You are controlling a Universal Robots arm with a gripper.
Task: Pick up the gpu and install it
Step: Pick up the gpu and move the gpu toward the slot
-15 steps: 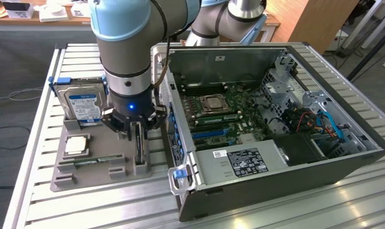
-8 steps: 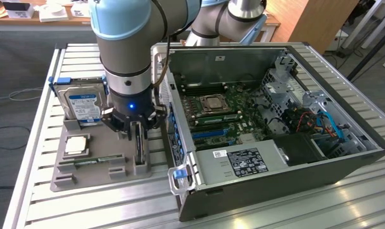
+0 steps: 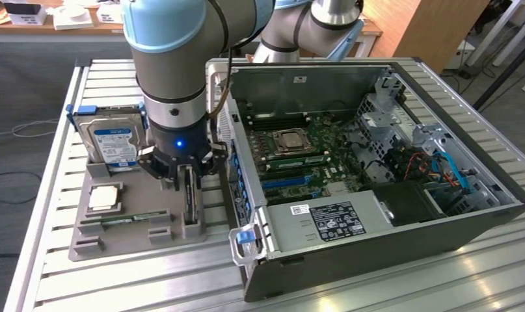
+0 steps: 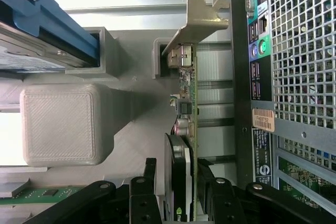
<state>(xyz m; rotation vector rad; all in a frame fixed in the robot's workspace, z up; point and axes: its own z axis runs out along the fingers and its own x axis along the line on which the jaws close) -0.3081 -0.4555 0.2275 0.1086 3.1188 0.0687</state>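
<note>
as the gripper [image 3: 188,190] [image 4: 177,167] hangs low over the tray, its jaws are spread wide and straddle the gpu [image 3: 190,211] [image 4: 187,103]. one of the black fingers [image 4: 150,179] sits on each face of the card. the wrist view shows a thin gap on both sides, so nothing is clamped or lifted.

gpu stands on its long edge in a slot of the grey tray [image 3: 127,246] [image 4: 131,82], on the tray side nearest the computer case [image 3: 349,260]. its metal bracket [image 4: 202,19] is at the card end furthest from the fingers, sticking out of a grey tray post. in the wrist view it's just beside the case's rear panel [image 4: 294,51], not touching it.

other items on the tray, apart from the gpu:
- hard drive [image 3: 113,140] [image 4: 47,30], upright in a blue frame at the far end
- processor [image 3: 103,198], lying flat
- memory stick [image 3: 123,221] [image 4: 31,192], lying on its edge in a low slot near the front

the tray is at the exterior view's left of the case, a short way from it. the case lies on its side with the cover off and the motherboard [image 3: 306,156] facing up. tray and case both sit on a slatted metal table [image 3: 114,283]. the arm [image 3: 171,58] comes down near vertical over the gpu slot.
</note>
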